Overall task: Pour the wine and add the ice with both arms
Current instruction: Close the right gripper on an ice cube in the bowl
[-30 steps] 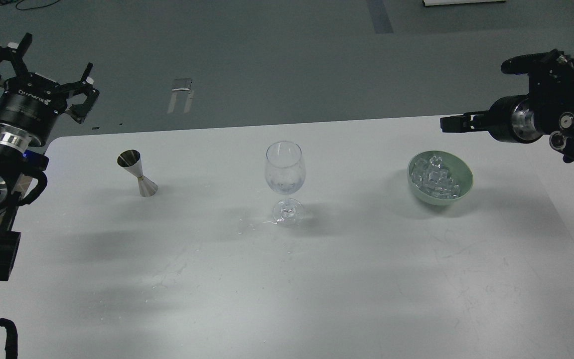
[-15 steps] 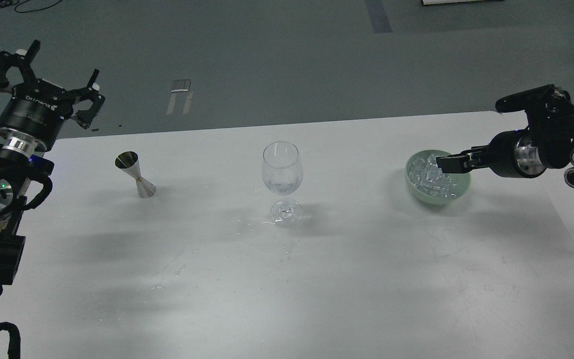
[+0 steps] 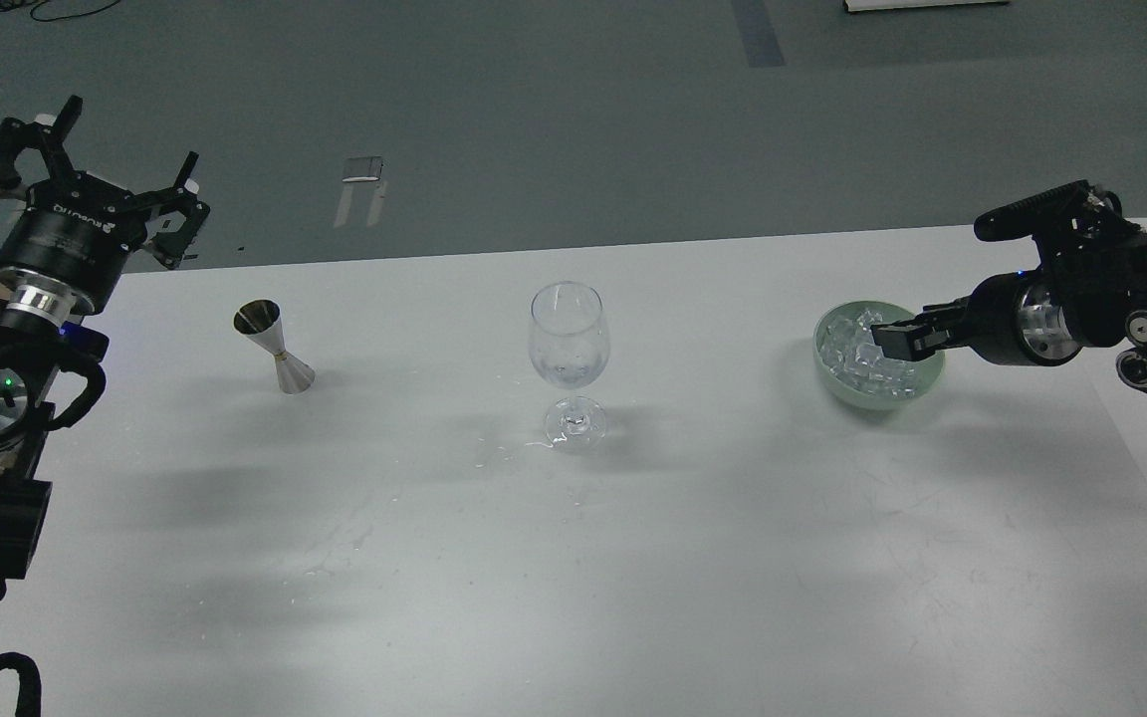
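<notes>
Holding heaped ice (image 3: 857,351) in green bowl (image 3: 922,386), right gripper (image 3: 894,339) dipping in, closure indiscernible; wine glass (image 3: 570,349) standing mid-table, nearly empty; steel jigger (image 3: 275,347) standing leftward; left gripper (image 3: 96,179) hovering spread.

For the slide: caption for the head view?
Right gripper over ice in bowl; glass centre, jigger left.

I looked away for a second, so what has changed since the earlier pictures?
The right gripper swung down and leftward from above the table's far edge to the ice in the green bowl. The left gripper dropped slightly. The wine glass and jigger stayed put.
</notes>
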Robot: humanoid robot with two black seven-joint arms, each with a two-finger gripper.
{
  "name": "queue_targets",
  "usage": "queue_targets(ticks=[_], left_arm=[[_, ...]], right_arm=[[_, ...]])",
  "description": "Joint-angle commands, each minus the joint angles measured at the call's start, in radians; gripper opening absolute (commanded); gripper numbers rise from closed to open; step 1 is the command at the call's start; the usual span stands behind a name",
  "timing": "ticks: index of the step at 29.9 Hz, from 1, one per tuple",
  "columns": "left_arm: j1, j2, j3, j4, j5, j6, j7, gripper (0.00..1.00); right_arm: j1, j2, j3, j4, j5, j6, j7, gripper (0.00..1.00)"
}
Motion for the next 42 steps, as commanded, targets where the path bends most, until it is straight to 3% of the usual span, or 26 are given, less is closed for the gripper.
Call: queue_targets(ticks=[1, 7, 19, 22, 34, 42], left_arm=[[0.001, -0.002, 0.001, 0.005, 0.0, 0.0, 0.0, 0.98], [0.01, -0.003, 0.005, 0.008, 0.0, 0.0, 0.0, 0.98], [0.011, -0.025, 0.004, 0.016, 0.0, 0.0, -0.002, 0.98], [0.011, -0.028, 0.004, 0.031, 0.0, 0.0, -0.002, 0.98], [0.009, -0.031, 0.006, 0.045, 0.001, 0.0, -0.002, 0.98], [0.009, -0.042, 0.006, 0.045, 0.001, 0.0, -0.002, 0.98]], right_arm=[[-0.015, 0.005, 0.0, 0.0, -0.002, 0.0, -0.003, 0.62], [-0.034, 0.04, 0.0, -0.008, -0.029, -0.002, -0.006, 0.56], [-0.035, 0.063, 0.0, -0.031, -0.029, -0.002, -0.008, 0.54], [-0.041, 0.064, -0.002, -0.035, -0.031, -0.002, -0.008, 0.45], [-0.054, 0.064, -0.002, -0.037, -0.032, -0.002, -0.02, 0.35], [-0.048, 0.063, 0.0, -0.049, -0.032, -0.002, -0.022, 0.35]])
